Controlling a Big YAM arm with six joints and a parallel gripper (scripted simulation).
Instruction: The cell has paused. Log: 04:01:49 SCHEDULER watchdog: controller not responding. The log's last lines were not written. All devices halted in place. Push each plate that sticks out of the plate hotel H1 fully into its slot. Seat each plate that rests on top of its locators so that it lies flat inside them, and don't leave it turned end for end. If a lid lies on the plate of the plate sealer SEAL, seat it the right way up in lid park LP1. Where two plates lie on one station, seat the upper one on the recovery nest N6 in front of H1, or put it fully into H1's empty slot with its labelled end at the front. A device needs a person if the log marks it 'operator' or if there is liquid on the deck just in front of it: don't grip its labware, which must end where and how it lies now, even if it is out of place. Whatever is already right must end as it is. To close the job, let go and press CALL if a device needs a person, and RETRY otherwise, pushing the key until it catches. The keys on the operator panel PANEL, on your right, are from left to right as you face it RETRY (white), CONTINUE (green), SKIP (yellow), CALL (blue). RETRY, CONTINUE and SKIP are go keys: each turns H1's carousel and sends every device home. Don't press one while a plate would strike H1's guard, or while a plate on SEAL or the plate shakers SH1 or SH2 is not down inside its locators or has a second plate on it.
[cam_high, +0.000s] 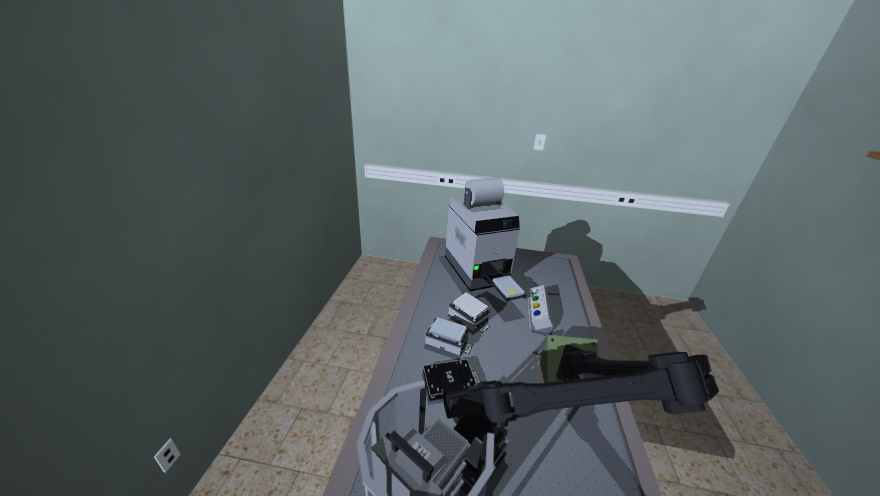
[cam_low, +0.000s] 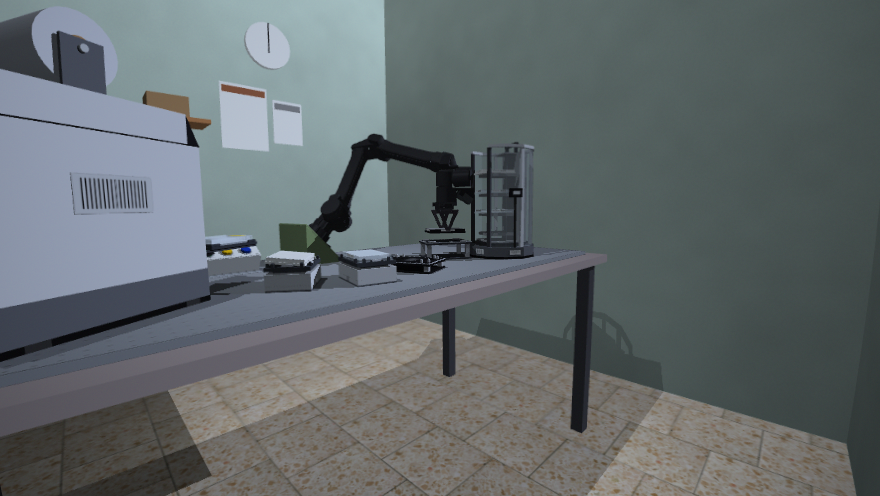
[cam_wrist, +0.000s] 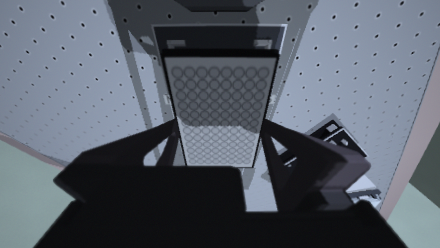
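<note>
My gripper (cam_low: 444, 223) is shut on a grey well plate (cam_wrist: 220, 112), with one finger on each long side. It holds the plate level a little above the black recovery nest N6 (cam_low: 443, 247), just in front of the plate hotel H1 (cam_low: 502, 203). In the wrist view the nest (cam_wrist: 220, 37) shows beyond the plate's far end. In the overhead view the plate (cam_high: 444, 443) lies under my wrist beside H1 (cam_high: 406, 449). The black lid park LP1 (cam_high: 449, 375) stands next to it. The plate's labelled end is too small to make out.
Two shakers carry white plates (cam_high: 469, 308) (cam_high: 446, 334); the farther one looks slightly askew. The sealer SEAL (cam_high: 483, 243) has a plate with a yellow patch on its tray (cam_high: 508, 286). The key panel (cam_high: 539, 308) and my green arm base (cam_high: 566, 357) are on the right.
</note>
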